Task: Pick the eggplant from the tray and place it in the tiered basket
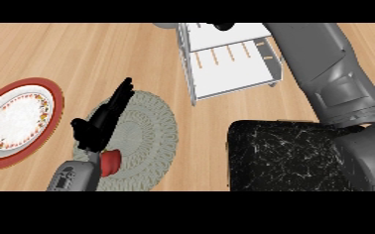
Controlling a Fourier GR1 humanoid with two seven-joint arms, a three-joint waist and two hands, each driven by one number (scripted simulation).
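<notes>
Head view, right hand [223, 26] over tiered basket [228, 77]

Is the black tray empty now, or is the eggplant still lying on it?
Empty where visible: the black tray shows only its bare marbled surface. The right forearm covers its right edge.

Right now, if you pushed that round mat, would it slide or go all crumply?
Probably crumply: the mat looks like woven yarn with lacy rings, so it is likely soft and floppy. It lies thin and flat on the counter, so it is probably light and cannot roll or tip. Lifted by one edge, it would likely droop.
</notes>
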